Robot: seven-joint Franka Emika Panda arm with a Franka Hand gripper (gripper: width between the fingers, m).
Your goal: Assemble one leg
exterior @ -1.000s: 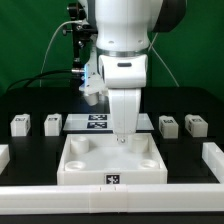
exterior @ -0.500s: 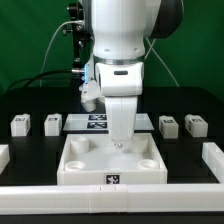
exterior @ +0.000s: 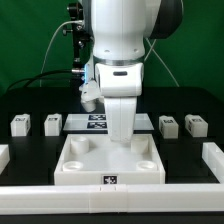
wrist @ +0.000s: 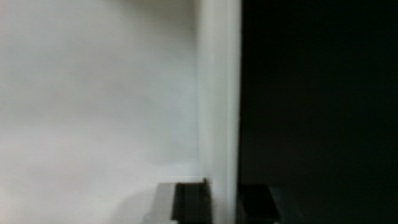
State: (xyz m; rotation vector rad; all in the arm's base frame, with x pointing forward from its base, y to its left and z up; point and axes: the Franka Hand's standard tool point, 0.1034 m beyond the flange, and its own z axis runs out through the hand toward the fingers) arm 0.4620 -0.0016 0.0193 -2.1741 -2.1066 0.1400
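1. In the exterior view, the arm is standing upright over the middle of the tabletop (exterior: 30, 105). Its pincer (exterior: 121, 138) is sitting low at the far wall of the tray-like part (exterior: 75, 172).
2. The hand and that wall are hiding the fingertips, so from here I cannot tell whether the pincer is wide, narrow or gripping anything.
3. Four legs are lying loose in a row beyond the tray-like part. The first leg (exterior: 20, 124) and second leg (exterior: 52, 123) are on the exterior view's left. The third leg (exterior: 168, 124) and fourth leg (exterior: 196, 125) are on its right. The marker board (exterior: 97, 121) is lying between the pairs, and every leg is well apart from the pincer.
4. In the wrist view, a blurred pale surface is meeting blackness along a bright strip. That strip is running toward the gap between the dark fingers (wrist: 189, 203) of the pincer (wrist: 224, 203). Whether they are clamping it, I cannot tell. No leg is showing here.
5. Judging by this, nothing is seated yet. Picking a leg, carrying it to a corner socket and fixing it there are all remaining.
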